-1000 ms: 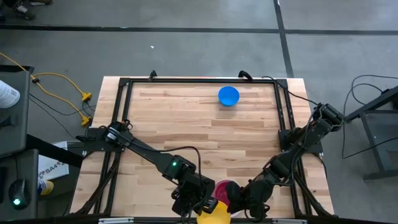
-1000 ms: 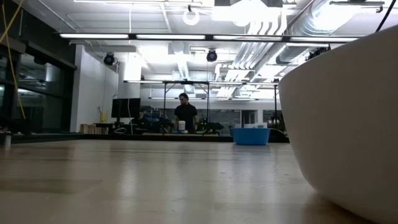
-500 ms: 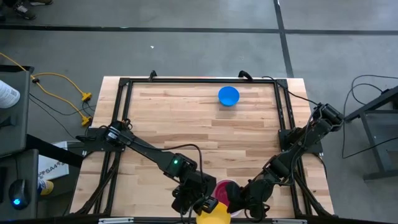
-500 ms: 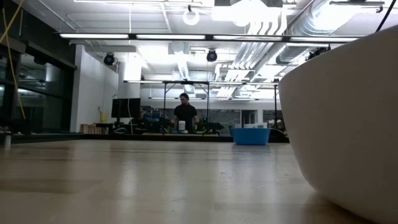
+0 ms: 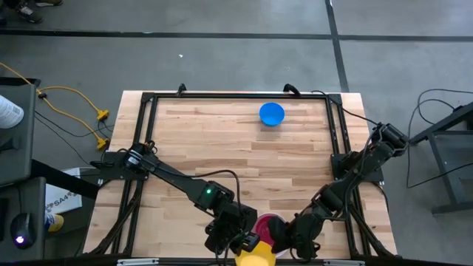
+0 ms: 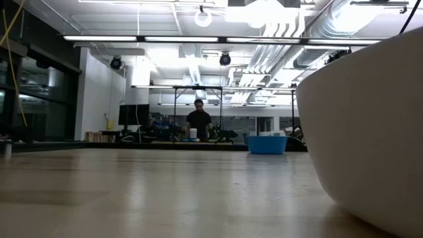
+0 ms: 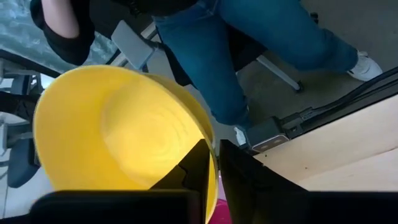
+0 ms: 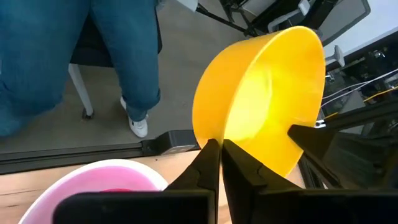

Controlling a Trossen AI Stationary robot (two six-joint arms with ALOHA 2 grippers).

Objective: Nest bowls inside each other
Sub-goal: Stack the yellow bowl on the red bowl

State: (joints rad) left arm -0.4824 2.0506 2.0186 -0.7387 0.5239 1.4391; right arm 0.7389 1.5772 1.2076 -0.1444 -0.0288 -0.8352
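Yellow bowl (image 5: 255,258) rim pinched by both: right gripper (image 8: 220,155) clamped fully closed on it, left gripper (image 7: 216,163) fingers barely parted around it.

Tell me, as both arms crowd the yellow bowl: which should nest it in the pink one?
Likely right: the right gripper pinches the yellow bowl rim beside the pink bowl; left gripper is alongside.

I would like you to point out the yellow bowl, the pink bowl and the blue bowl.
yellow bowl (image 8: 261,93): right wrist view, on its inner wall.
pink bowl (image 8: 93,177): right wrist view, on its near rim.
blue bowl (image 5: 271,114): high view, at its centre.
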